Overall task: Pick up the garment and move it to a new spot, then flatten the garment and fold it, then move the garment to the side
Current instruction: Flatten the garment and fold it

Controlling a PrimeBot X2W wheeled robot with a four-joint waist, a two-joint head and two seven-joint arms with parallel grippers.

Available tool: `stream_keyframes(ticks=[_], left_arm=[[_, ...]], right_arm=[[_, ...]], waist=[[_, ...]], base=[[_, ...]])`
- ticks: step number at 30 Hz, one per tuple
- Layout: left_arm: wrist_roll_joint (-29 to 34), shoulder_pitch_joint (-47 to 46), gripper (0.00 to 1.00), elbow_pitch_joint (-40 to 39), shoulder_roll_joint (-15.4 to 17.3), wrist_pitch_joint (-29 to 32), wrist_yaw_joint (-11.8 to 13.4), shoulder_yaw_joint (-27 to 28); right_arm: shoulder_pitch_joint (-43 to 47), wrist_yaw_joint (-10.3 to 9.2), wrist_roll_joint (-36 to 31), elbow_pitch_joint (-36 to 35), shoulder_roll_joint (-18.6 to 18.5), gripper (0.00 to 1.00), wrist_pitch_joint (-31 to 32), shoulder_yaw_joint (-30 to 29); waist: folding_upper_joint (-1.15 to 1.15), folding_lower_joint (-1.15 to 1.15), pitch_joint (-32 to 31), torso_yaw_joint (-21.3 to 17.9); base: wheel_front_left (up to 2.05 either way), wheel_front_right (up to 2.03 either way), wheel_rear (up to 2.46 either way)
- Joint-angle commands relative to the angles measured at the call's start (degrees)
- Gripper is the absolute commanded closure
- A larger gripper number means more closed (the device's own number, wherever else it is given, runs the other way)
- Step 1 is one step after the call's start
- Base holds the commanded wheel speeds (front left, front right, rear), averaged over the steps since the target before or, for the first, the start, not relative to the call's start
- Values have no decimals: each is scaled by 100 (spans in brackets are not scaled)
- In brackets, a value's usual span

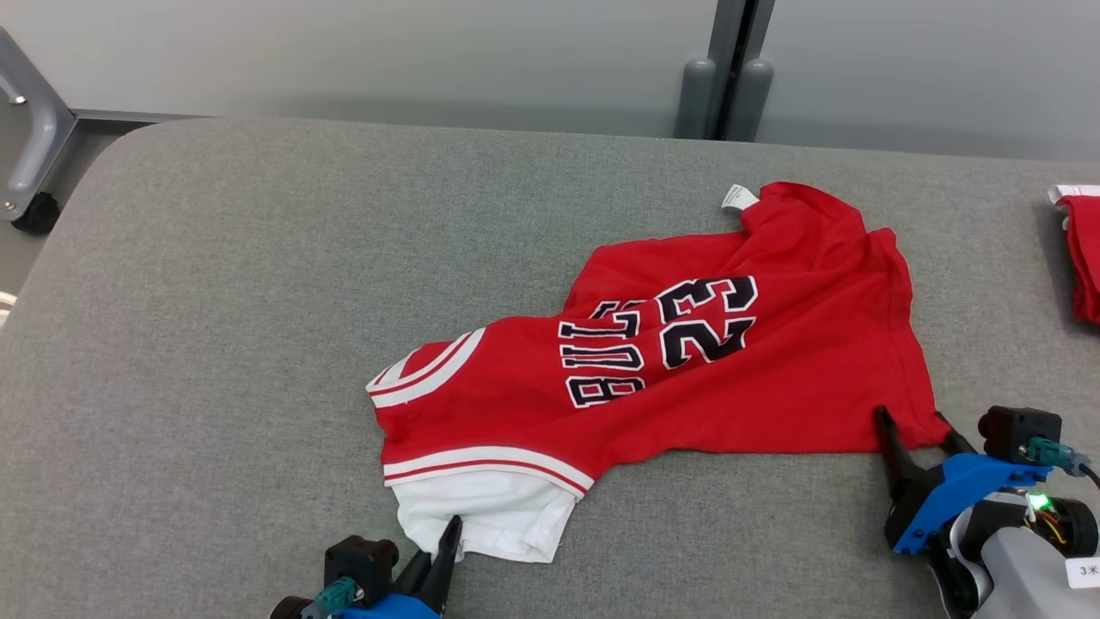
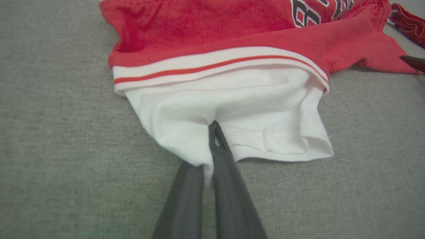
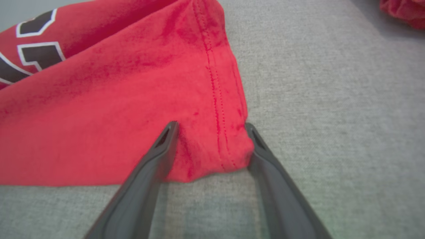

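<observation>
A red jersey [image 1: 687, 378] with black "23" lettering, white striped trim and a white sleeve [image 1: 490, 516] lies crumpled across the grey padded table [image 1: 215, 327]. In the head view my left gripper [image 1: 447, 531] is at the bottom, shut on the white sleeve's near edge. The left wrist view shows its fingers [image 2: 229, 179] pinching the white cloth [image 2: 252, 109]. My right gripper [image 1: 913, 421] is open at the jersey's near right corner. In the right wrist view the gripper [image 3: 211, 125] straddles the stitched red hem corner [image 3: 212, 146], a finger touching each side.
Another red garment [image 1: 1083, 254] with a white label lies at the table's right edge; it appears as a red bundle [image 3: 405, 11] in the right wrist view. A grey frame leg with a wheel [image 1: 36, 211] stands off the table's far left. Bare table stretches to the left.
</observation>
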Motion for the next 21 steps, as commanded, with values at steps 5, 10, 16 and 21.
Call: stream_keyframes(ticks=[5,10,16,21], left_arm=[[-30,-143,100,54,-10,-96,43,-47],[-48,-168,100,72,-22,-197,54,-69],[-98,-91,100,-43,11,-349,88,-12],[-237,3,100,-257,15,-424,88,97]], right_arm=[[-173,9,131,309,119,100,29,205],[-290,5,212,321,155,100,-91,359],[-18,4,278,-186,46,100,-194,397],[416,4,249,-938,-2,100,-195,195]], waist=[[0,0,33,22],[0,0,-27,-19],[0,0,-259,-139],[0,0,-411,-232]], base=[[0,0,0],[0,0,0],[0,0,0],[0,0,0]])
